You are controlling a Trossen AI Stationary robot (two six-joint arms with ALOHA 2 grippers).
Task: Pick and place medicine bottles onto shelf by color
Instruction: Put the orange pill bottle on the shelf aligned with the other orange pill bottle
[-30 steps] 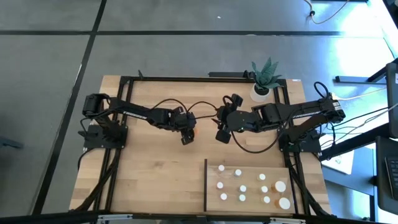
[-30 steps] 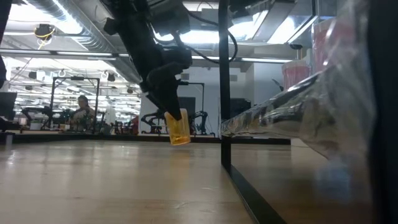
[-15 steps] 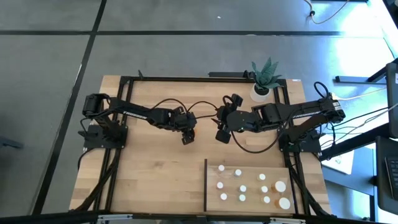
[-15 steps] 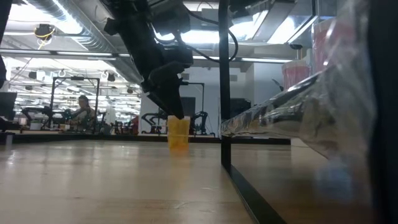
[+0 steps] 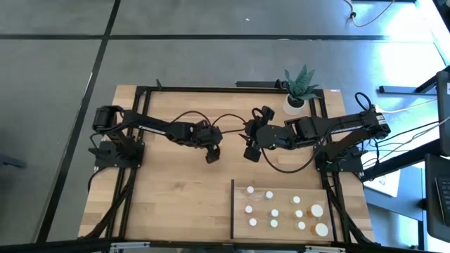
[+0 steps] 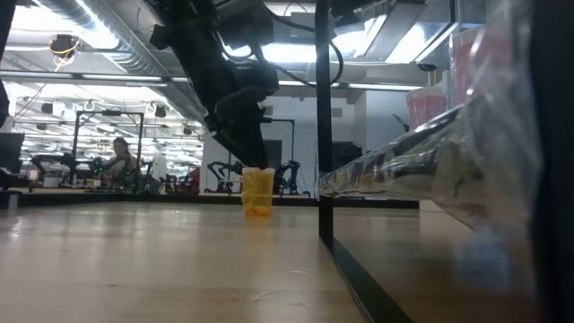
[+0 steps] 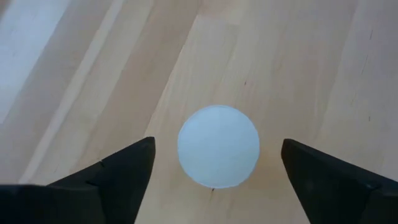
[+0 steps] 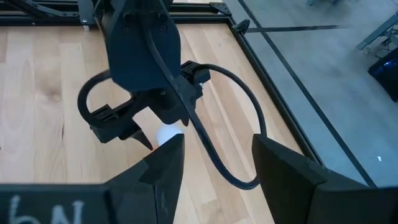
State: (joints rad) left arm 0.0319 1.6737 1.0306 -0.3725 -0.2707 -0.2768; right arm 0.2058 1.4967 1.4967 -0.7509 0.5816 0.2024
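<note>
At table centre, orange bottle (image 6: 257,191) stands upright, off the shelf (image 5: 281,211). Left gripper (image 7: 214,186) hovers above it, jaws open, touching nothing. Right gripper (image 5: 250,154) at its 3 o'clock, open, empty. Shelf at 5 o'clock holds about ten bottles; this one is left.

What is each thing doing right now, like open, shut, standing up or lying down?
Left end effector: open, fingers apart either side of the orange bottle's cap, not touching it.
Right end effector: open, empty, above the table's middle.
Orange bottle: upright on the table, capped, free.
Bottles on the shelf: upright, capped.
Shelf: lying flat on the table.
</note>
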